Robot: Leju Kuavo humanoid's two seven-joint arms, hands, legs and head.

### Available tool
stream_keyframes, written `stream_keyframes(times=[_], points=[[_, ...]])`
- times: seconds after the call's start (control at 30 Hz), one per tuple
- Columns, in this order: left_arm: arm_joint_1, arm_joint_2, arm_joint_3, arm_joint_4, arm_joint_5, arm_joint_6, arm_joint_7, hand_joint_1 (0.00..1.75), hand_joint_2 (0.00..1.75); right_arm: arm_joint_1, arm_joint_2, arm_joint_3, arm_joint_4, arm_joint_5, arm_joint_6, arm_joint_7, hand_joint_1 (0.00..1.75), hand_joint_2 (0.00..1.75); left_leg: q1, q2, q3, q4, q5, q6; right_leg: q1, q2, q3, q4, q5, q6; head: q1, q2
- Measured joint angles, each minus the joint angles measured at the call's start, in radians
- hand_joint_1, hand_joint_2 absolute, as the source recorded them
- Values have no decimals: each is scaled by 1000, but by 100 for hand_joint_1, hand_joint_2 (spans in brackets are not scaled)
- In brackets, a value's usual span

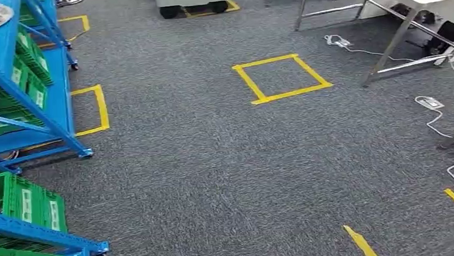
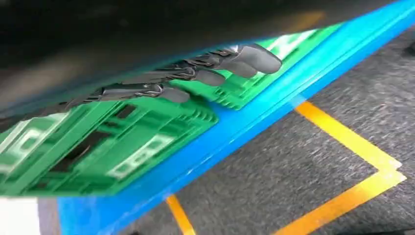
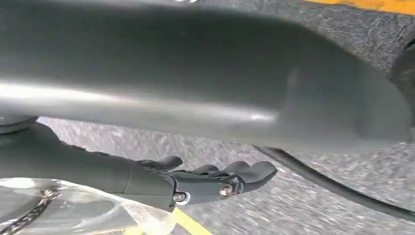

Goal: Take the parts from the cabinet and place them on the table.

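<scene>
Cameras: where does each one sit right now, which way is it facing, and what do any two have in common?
Head view: high on the body, looking down at grey carpet, blue rack left, table far right; no arms.
Left wrist view: behind the left hand, facing green crates on the rack.
Right wrist view: behind the right hand, facing carpet, clear plastic by the hand.
Shared: head and left wrist show rack, crates, yellow tape.

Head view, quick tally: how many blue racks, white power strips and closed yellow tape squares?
blue racks: 2
white power strips: 2
closed yellow tape squares: 1
Total: 5
</scene>
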Motion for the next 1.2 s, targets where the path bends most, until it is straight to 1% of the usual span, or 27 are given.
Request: stream_keyframes(times=[0.03, 0.07, 0.1, 0.17, 0.2, 0.23, 0.27, 0.3, 0.37, 0.4, 0.43, 0.47, 0.5, 0.53, 0.57, 0.67, 0.7, 0.77, 0.8, 0.87, 0.9, 0.93, 1.0, 1.03, 1.07, 1.1, 1.2], points=[[6, 0, -5, -9, 9, -1, 6, 0, 0, 1, -1, 3, 0, 2, 0, -1, 0, 0, 1, -11, -2, 1, -1, -3, -4, 54, 27, -68, 26, -2, 2, 0], [9, 0, -10, -14, 15, -2, 11, 0, 0, 2, -2, 5, 1, 5, 0, -1, 0, 0, -8, -25, -4, 11, -6, -12, -9, 98, 37, -100, 13, -2, 1, 0], [15, 0, -16, -28, 22, -2, 21, 0, 0, 2, -3, 8, 1, 9, 0, -2, 0, 0, -2, -38, -11, 6, -4, -19, -5, 83, 36, -95, 9, -2, -2, 0], [28, 0, -23, -41, 29, -3, 25, 0, 0, 3, -6, 12, 1, 14, 1, -3, 0, 0, 5, -66, -13, 1, 0, -36, 2, 61, 40, -96, 7, -13, 2, 0], [33, 0, -24, -45, 29, -3, 27, 0, 0, 3, -8, 14, 1, 15, 0, -3, 0, 0, 6, -72, -13, 6, 0, -41, -4, 43, 53, -105, 13, -23, 2, 0], [39, 0, -26, -50, 31, -3, 32, 0, 0, 1, -8, 17, 1, 17, 1, -5, 0, 0, 3, -19, -19, 26, -13, -41, -4, 26, 54, -108, 16, -28, 1, 0], [40, 1, -29, -56, 35, -3, 34, 0, 0, 4, -8, 18, 1, 18, 0, -7, 0, 0, 1, 34, -41, 73, -50, -45, -2, 12, 53, -110, 15, -34, -10, 0], [39, 2, -32, -61, 39, -3, 39, 0, 0, 10, -8, 19, 1, 19, 0, -6, 0, 0, 1, 59, -76, 148, -94, -50, 0, -8, 51, -110, 13, -37, -12, 0], [41, 2, -36, -71, 50, -3, 48, 0, 0, 14, -8, 22, 1, 27, 0, -5, 0, 0, 4, 74, -147, 300, -161, -56, 5, -49, 54, -109, 5, -41, -11, 0], [46, 2, -41, -75, 56, -3, 54, 0, 0, 13, -9, 26, 1, 30, 0, -2, 0, 0, 5, 76, -156, 320, -158, -57, 6, -65, 56, -109, 2, -41, -11, 0], [52, 2, -44, -81, 62, -5, 58, 0, 0, 11, -9, 28, 1, 35, 0, -1, 0, 0, 5, 77, -141, 293, -131, -56, 8, -79, 60, -109, -1, -40, -11, 0], [58, 2, -46, -88, 68, -7, 62, 0, 0, 9, -9, 29, 1, 39, 0, 0, 0, 0, 4, 82, -106, 230, -91, -53, 9, -91, 65, -109, -4, -39, -12, 0], [64, 2, -47, -97, 71, -9, 69, 0, 0, 8, -9, 32, 1, 42, 0, 1, 0, 0, 2, 93, -56, 138, -44, -46, 10, -104, 72, -109, -9, -37, -11, 0], [70, 2, -48, -106, 76, -11, 73, 0, 0, 8, -9, 35, 1, 46, 0, 2, 0, 0, -5, 131, -7, 50, -7, -34, 11, -115, 80, -109, -14, -34, -11, 0], [72, 2, -50, -114, 81, -15, 77, 0, 0, 8, -9, 37, 1, 51, 0, 2, 0, 0, -17, 176, 8, 18, -21, -25, 17, -126, 85, -107, -20, -28, -10, 0], [90, 1, -59, -142, 92, -18, 95, 0, 0, 2, -9, 45, 1, 62, -1, 3, 0, 0, -20, 144, 0, 14, -19, -17, 16, -157, 93, -115, -22, -18, -11, 0], [95, 1, -60, -147, 94, -18, 96, 0, 0, -1, -9, 47, 0, 63, -2, 3, 0, 0, -17, 131, 2, 1, -14, -9, 19, -169, 112, -120, -24, -12, -11, 0], [103, 0, -68, -160, 98, -18, 101, 0, 0, -2, -13, 51, 0, 66, -3, 2, 0, 0, -6, 113, 12, -16, -1, 3, 12, -65, 88, -76, -62, -6, -4, 0], [103, 0, -71, -166, 99, -18, 101, 0, 0, 1, -12, 53, 0, 66, -3, 2, 0, 0, -5, 99, 10, -16, 0, 5, 9, -36, 51, 1, -99, -3, -1, 0], [103, 0, -76, -170, 100, -19, 102, 0, 0, 6, -13, 53, 0, 69, -2, 2, 0, 0, -6, 74, 10, -16, 0, 6, 7, -24, -37, 166, -155, 1, 0, 0], [105, 0, -77, -173, 101, -19, 107, 0, 0, 6, -13, 54, 0, 71, -2, 2, 0, 0, -6, 60, 11, -15, -1, 5, 7, -23, -71, 211, -155, 4, -1, 0], [108, 0, -79, -177, 105, -19, 113, 0, 0, 6, -13, 56, 0, 73, -2, 2, 0, 0, -6, 45, 14, -15, -2, 4, 6, -23, -79, 201, -125, 6, -1, 0], [118, 0, -92, -190, 115, -17, 129, 0, 0, 6, -16, 58, 0, 79, -2, 0, 0, 0, -3, 16, 25, -13, -7, -4, -2, -15, -31, 62, -20, 10, -1, 0], [123, 0, -98, -197, 121, -17, 134, 0, 0, 7, -18, 59, 0, 82, -2, -1, 0, 0, -1, 2, 29, -12, -11, -10, -9, 14, 6, -30, 30, 15, 0, 0], [127, 0, -101, -202, 122, -16, 140, 0, 0, 7, -17, 59, 1, 84, -2, -1, 0, 0, -4, -8, 27, -10, -14, -16, -14, 75, 22, -62, 17, 19, 0, 0], [129, 0, -104, -212, 126, -15, 147, 0, 0, 7, -17, 59, 2, 87, -3, -3, 0, 0, -7, -24, 17, 3, -19, -24, -18, 83, 32, -94, 11, 12, 3, 0], [146, 1, -117, -231, 136, -10, 158, 0, 0, 7, -20, 60, 1, 95, -2, -5, 0, 0, 4, -60, 9, -2, -10, -39, -7, 46, 39, -85, 10, -11, -1, 0]])
